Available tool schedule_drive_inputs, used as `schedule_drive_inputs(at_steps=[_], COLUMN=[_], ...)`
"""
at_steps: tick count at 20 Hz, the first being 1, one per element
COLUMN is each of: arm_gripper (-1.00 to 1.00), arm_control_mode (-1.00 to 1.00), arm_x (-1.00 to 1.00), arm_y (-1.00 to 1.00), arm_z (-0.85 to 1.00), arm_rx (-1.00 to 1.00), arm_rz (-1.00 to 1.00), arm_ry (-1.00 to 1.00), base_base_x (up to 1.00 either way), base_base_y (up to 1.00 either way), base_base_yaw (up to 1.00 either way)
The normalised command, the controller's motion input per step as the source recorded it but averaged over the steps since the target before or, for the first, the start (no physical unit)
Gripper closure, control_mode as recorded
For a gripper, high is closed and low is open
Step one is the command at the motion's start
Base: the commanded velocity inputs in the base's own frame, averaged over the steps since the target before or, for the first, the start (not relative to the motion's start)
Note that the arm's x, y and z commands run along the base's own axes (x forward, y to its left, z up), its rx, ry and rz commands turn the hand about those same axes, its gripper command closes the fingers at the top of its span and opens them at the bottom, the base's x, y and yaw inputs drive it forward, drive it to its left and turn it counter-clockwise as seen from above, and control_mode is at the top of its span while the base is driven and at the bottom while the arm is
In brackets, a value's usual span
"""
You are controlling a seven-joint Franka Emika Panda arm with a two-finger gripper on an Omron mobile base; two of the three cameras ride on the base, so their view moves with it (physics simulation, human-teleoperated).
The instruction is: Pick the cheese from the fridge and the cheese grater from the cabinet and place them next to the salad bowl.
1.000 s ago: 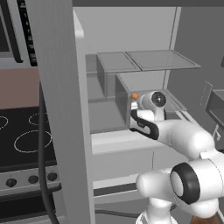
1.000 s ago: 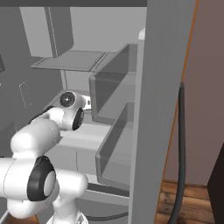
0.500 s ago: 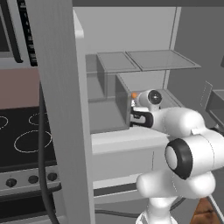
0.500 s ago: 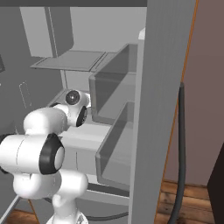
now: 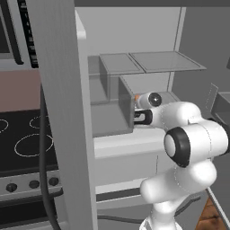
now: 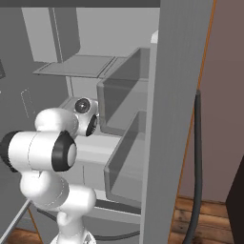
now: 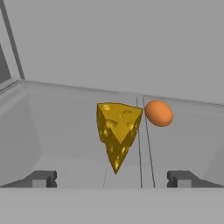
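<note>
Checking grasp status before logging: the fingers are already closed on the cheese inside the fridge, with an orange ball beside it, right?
Not closed. In the hand view the fingers stand wide apart, short of the cheese, which sits untouched between them inside the fridge. The orange ball beside it is correct.

A small orange ball [image 7: 158, 113] rests near a cheese wedge.

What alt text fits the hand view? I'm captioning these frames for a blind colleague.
A yellow cheese wedge with holes stands point-down on the pale fridge floor, centred ahead of the open gripper. A small orange ball lies just to its right, slightly farther back, and the two dark fingers rise at the bottom.
</note>
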Motion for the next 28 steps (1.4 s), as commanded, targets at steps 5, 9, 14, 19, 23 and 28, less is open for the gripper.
schedule_drive_inputs(at_steps=[5,9,14,19,23,28], arm_gripper=[-1.00,-1.00,-1.00,-1.00,-1.00,-1.00], arm_control_mode=[-1.00,-1.00,-1.00,-1.00,-1.00,-1.00], arm_x=[0.32,0.32,0.27,0.10,0.05,0.15], arm_y=[0.00,0.00,0.00,0.00,0.00,0.00], arm_z=[-0.06,-0.05,-0.04,-0.19,-0.25,-0.18], arm_rx=[0.00,0.00,0.00,0.00,0.00,0.00], arm_rz=[0.00,0.00,0.00,0.00,0.00,0.00], arm_ry=[0.00,0.00,0.00,0.00,0.00,0.00], base_base_x=[0.00,0.00,0.00,0.00,0.00,0.00], base_base_y=[0.00,0.00,0.00,0.00,0.00,0.00], base_base_yaw=[0.00,0.00,0.00,0.00,0.00,0.00])
